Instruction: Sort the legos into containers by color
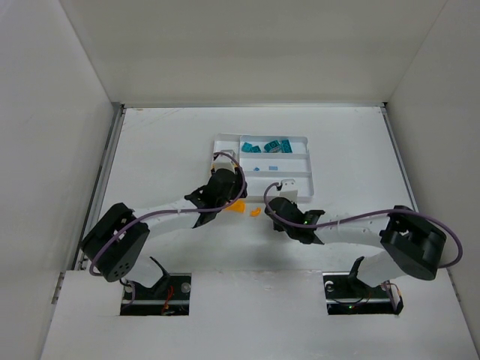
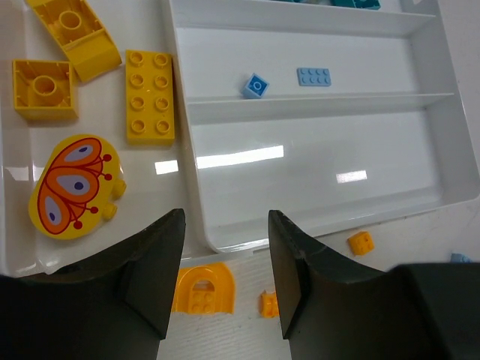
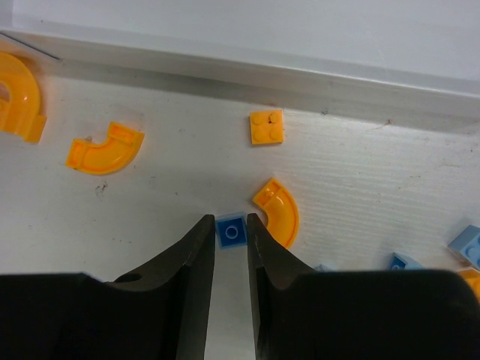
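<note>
- Nearest, two black-and-white arms (image 1: 337,232) reach from their bases over the white table (image 1: 150,150).
- The right gripper (image 3: 229,225) is low over the table. Its own camera shows both jaws pressed against the sides of a small dark-blue square brick (image 3: 231,232) that sits on the surface. From above, the wrist hides this brick.
- That camera also shows an orange quarter-curve piece (image 3: 277,211) just beside the blue one, a second orange curve (image 3: 105,148) to the left and a small orange four-stud piece (image 3: 266,126) farther off. Light-blue bits (image 3: 469,246) lie at the right edge.
- The left gripper (image 2: 223,262) is spread with nothing between its fingers, hovering over the near rim of the white rectangular plastic tray (image 2: 315,172). A yellow-orange arch brick (image 2: 202,289) lies on the table below the gap.
- The left wrist view shows the tray's narrow section. It holds a yellow eight-stud plate (image 2: 149,96), a yellow square brick (image 2: 43,88), a yellow sloped brick (image 2: 73,30) and a rounded yellow butterfly-printed piece (image 2: 71,186).
- The middle long section holds a light-blue single-stud brick (image 2: 256,85) and a light-blue flat plate (image 2: 313,76), apart from each other.
- The top view shows the teal bricks (image 1: 270,146) in the farthest section.
- Plain white walls (image 1: 247,45) enclose the table on three sides.
</note>
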You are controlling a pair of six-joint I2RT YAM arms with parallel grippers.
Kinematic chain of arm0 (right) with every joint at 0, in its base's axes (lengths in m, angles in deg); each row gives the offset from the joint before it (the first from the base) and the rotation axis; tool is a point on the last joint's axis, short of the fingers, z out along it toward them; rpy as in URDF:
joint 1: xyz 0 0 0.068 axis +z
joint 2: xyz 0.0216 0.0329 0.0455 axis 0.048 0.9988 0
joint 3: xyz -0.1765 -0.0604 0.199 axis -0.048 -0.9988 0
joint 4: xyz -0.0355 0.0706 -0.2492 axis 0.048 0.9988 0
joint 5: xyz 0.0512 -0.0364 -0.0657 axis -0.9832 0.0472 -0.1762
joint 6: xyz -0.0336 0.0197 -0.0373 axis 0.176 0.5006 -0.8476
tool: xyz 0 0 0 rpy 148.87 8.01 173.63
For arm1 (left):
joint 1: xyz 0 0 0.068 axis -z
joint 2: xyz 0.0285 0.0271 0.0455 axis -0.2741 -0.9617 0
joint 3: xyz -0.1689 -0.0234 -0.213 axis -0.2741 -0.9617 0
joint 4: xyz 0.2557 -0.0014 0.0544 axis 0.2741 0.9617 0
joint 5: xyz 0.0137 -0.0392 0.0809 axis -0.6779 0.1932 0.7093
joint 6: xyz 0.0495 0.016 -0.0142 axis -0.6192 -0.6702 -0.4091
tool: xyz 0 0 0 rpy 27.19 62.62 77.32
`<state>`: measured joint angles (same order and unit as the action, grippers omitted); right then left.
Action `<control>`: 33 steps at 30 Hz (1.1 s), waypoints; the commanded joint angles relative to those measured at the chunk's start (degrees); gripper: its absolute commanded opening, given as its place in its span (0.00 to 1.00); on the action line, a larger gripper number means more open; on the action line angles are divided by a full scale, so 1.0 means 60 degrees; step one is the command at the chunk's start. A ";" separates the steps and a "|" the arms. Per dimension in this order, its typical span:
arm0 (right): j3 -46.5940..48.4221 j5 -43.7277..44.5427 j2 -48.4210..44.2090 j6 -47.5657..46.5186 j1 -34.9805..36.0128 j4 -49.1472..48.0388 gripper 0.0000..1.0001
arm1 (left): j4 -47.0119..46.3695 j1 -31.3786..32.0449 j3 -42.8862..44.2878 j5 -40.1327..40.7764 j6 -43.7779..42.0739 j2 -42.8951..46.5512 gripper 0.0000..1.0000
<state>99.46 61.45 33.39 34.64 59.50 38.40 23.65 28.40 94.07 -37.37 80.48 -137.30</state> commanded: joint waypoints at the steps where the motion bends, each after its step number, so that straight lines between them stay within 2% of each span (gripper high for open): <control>1: 0.0483 0.0329 0.0180 0.0007 0.0172 0.0380 0.28 | -0.0209 -0.0113 -0.0198 0.0130 0.0063 0.0488 0.45; 7: 0.0572 0.0300 0.0590 0.0065 0.0216 0.0337 0.32 | -0.0135 -0.0142 -0.0461 0.0130 0.0078 0.0766 0.45; 10: 0.0601 0.0329 0.0606 0.0080 0.0216 0.0322 0.27 | -0.0062 -0.0142 -0.0593 0.0130 0.0107 0.1030 0.45; 13: 0.0528 0.0534 0.0168 0.0212 0.0216 0.0234 0.22 | 0.0026 -0.0128 -0.0769 0.0130 0.0151 0.1439 0.45; 17: 0.0557 0.0549 -0.0989 -0.0109 0.0129 0.0015 0.22 | 0.0230 0.0237 -0.0828 0.0043 0.0239 0.1821 0.42; 21: 0.0980 0.0243 -0.1650 -0.0972 -0.0863 -0.0438 0.23 | 0.0304 0.1129 -0.0711 0.0116 0.0254 0.1895 0.39; 27: 0.2166 -0.0636 -0.0307 -0.1867 -0.2798 -0.1186 0.24 | 0.0100 0.2624 -0.0506 0.0496 0.0283 0.1354 0.37; 33: 0.3514 -0.1003 0.1496 -0.2205 -0.3869 -0.1451 0.24 | -0.0135 0.4001 -0.0228 0.0541 0.0371 0.0666 0.37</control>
<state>116.23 57.52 39.12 23.97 38.13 32.85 25.29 49.50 89.76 -35.40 81.99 -132.10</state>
